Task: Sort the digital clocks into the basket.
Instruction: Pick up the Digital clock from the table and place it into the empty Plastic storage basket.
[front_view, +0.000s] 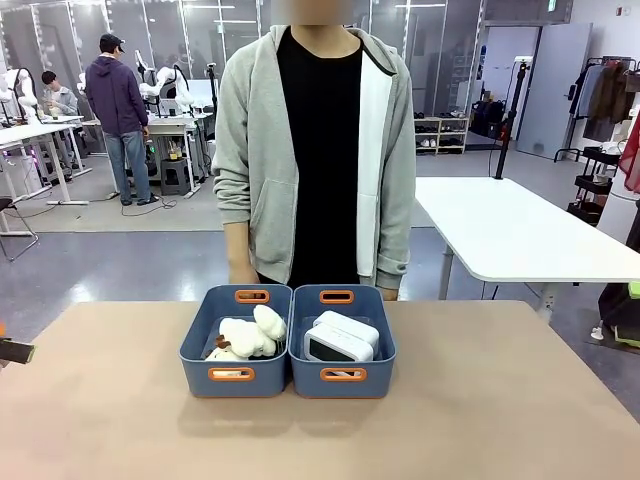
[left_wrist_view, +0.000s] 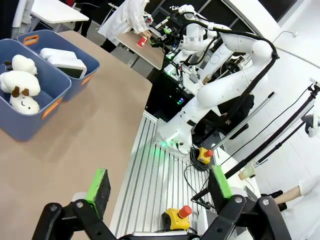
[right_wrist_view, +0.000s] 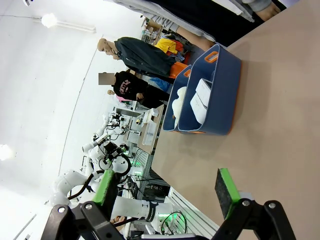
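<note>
Two white digital clocks (front_view: 340, 340) with dark faces lie stacked in the right-hand blue basket (front_view: 375, 382) at the middle of the table. In the left wrist view the clocks (left_wrist_view: 62, 59) rest in the farther basket (left_wrist_view: 75, 85), far off to the upper left of my left gripper (left_wrist_view: 160, 187), which is open and holds nothing. My right gripper (right_wrist_view: 165, 192) is open too, its green pads wide apart over bare table. From there the clocks (right_wrist_view: 200, 100) show inside the basket (right_wrist_view: 230, 85), well ahead of it.
A second blue bin (front_view: 200, 378) touches the basket's left side and holds fluffy white sheep plush toys (front_view: 245, 338). A person in a grey hoodie (front_view: 255, 150) stands right behind both bins. The brown tabletop (front_view: 320, 440) stretches bare around them.
</note>
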